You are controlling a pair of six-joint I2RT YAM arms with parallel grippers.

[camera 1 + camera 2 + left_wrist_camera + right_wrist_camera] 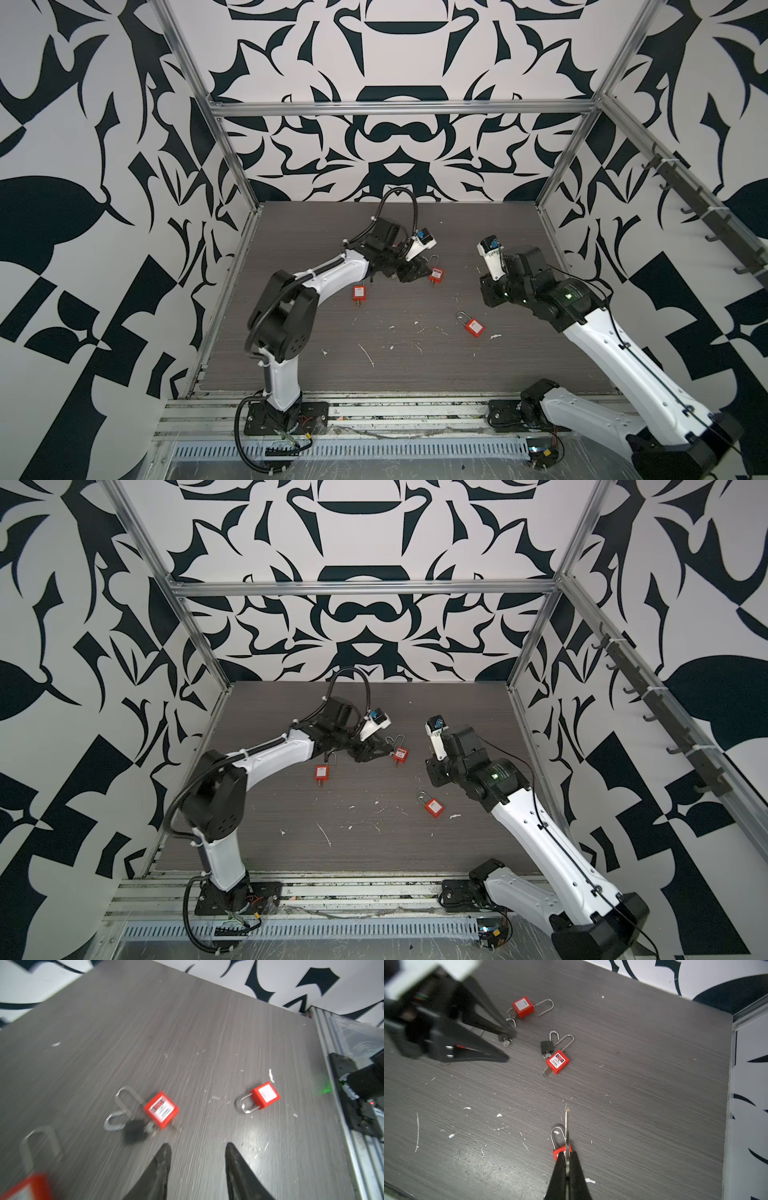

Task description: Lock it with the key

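Nearest to the right wrist camera was the right claw (566,1155), clenched on a flat metal key (566,1126). It pinched the key at the head end, with the blade edge-on and pointing straight out past the fingertips. I judged this was so that the blade could be pushed into a keyhole. Just under the key, on the grey table (654,1084), the first red padlock (557,1152) lay on its side. In both top views this padlock sat right of the middle (473,327).

Near the centre of a top view lay the second red padlock (436,274), just beside a small black padlock (546,1046). A second key (547,1072) stuck out of its bottom end. Further left lay the third red padlock (359,293), and in the right wrist view its shackle was clearly open.

Between these two padlocks, well above the table, hung the left claw (197,1147), released and with nothing between its fingers. I judged it was placed there to steady a lock body.

About the writing: the third padlock had a white label with ruled lines. The second had a red-and-white label with a symbol and small characters. The first had a white label with tiny marks. None of it was readable, and I saw no brand name.
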